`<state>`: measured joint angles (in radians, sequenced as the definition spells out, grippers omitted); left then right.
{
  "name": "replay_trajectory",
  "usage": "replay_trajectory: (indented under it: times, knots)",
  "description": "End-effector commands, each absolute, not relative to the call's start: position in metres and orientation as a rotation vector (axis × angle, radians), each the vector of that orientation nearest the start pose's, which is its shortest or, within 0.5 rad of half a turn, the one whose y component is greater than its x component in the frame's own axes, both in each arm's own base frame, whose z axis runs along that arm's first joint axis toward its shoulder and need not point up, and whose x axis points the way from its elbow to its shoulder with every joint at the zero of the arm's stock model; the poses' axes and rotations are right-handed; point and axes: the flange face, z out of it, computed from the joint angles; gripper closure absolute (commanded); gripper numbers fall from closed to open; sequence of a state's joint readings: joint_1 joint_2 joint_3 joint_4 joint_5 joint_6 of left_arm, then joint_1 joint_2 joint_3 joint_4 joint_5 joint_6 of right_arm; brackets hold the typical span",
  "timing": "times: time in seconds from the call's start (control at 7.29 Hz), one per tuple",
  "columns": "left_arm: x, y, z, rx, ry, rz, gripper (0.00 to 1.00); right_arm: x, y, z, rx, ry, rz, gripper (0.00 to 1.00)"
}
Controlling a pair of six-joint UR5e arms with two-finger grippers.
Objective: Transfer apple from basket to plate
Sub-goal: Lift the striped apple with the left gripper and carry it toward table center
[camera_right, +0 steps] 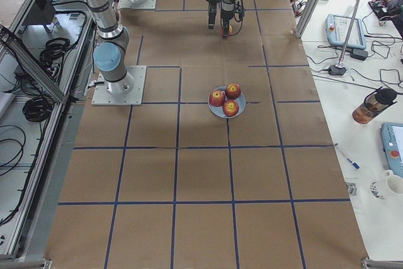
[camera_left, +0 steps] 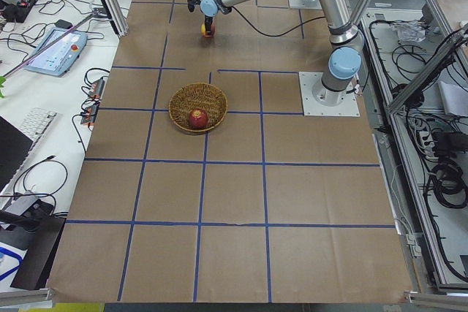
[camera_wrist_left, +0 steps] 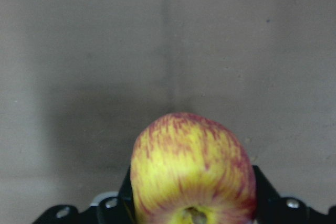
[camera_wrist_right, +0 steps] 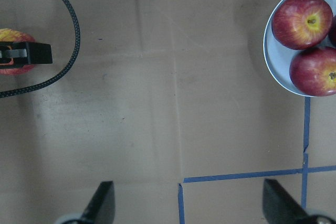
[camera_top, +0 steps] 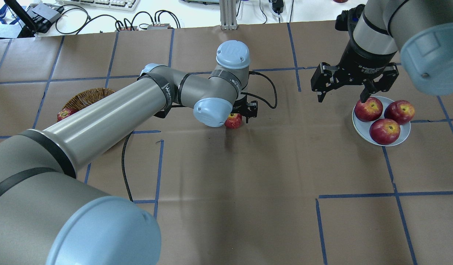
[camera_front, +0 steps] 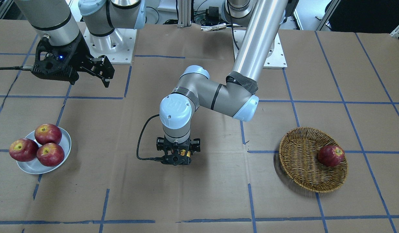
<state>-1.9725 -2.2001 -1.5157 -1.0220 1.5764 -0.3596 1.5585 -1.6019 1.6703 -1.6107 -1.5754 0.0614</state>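
From the overhead camera, with 12 o'clock at the table's far edge, I have the left gripper (camera_top: 236, 117) close to the middle of the table (camera_top: 226, 206), pointing straight down and opening around the apple (camera_wrist_left: 191, 177). My left wrist camera fills with its yellow skin streaked in red, stem end toward the lens, and a dark finger at each flank. I cannot make out whether the apple hangs clear of the brown paper or touches it. The basket (camera_front: 300, 155) lies well apart at 9 o'clock from the apple, half hidden behind my left arm. One dark red apple (camera_front: 331, 155) rests in it against the 9 o'clock rim. The plate (camera_top: 360, 127) sits well apart at 3 o'clock from the left gripper's apple, and three dark red apples (camera_top: 384, 131) are crowded together on it, covering most of the surface. The right gripper (camera_top: 342, 95) hangs at roughly 10 o'clock from the plate, raised above it, with its fingers (camera_wrist_right: 102, 203) spread wide and nothing between them. In the right wrist view the plate shows at 2 o'clock in the frame. The left gripper's apple peeks in at the 9 o'clock edge beside a loop of black cable (camera_wrist_right: 73, 30).
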Motion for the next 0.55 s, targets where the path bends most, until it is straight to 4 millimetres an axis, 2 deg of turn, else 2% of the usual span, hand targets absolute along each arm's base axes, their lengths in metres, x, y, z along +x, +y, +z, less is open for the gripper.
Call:
replay_trajectory:
  times: [0.0, 0.14, 0.41]
  knots:
    - [-0.386, -0.572, 0.221, 0.068, 3.15, -0.025, 0.01, 0.127, -0.477, 0.458, 0.116, 3.144, 0.046, 0.0]
    - [-0.371, -0.572, 0.27, 0.085, 3.156, -0.078, 0.01, 0.127, -0.476, 0.457, 0.116, 3.144, 0.048, 0.0]
    - [-0.314, -0.57, 0.369, 0.166, 3.141, -0.036, 0.01, 0.127, -0.476, 0.456, 0.116, 3.144, 0.048, 0.0]
